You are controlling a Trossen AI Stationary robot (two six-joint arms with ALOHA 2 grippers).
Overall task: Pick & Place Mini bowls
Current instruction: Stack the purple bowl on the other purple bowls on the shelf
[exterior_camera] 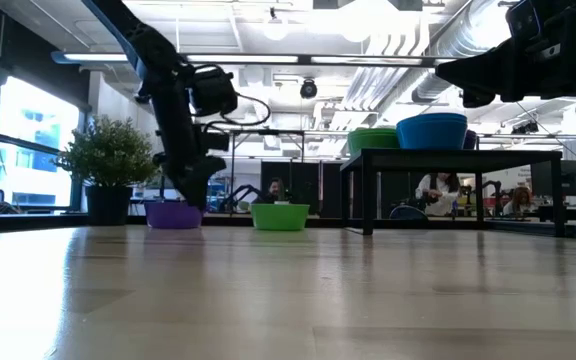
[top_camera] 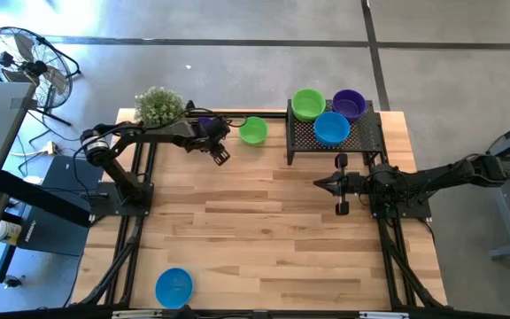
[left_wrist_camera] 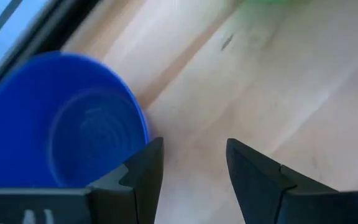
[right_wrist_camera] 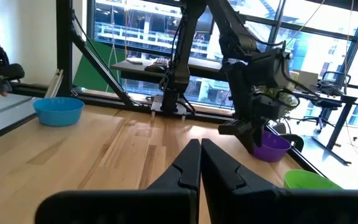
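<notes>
We count six mini bowls in the overhead picture. Three sit on the black mesh rack at upper right: a green bowl, a purple bowl and a blue bowl. A second green bowl rests on the wooden table just left of the rack. A second blue bowl lies at lower left, near the table's front edge. The sixth, a second purple bowl, is nearly hidden from above under the left gripper; in the level picture it shows left of centre, on the tabletop, with the gripper just above it. In the left wrist picture it looks blue and is cut off at the left edge. The left gripper's fingers stand apart, holding nothing. The right gripper, at centre right, has its fingers pressed together and empty. One potted plant stands at upper left.
</notes>
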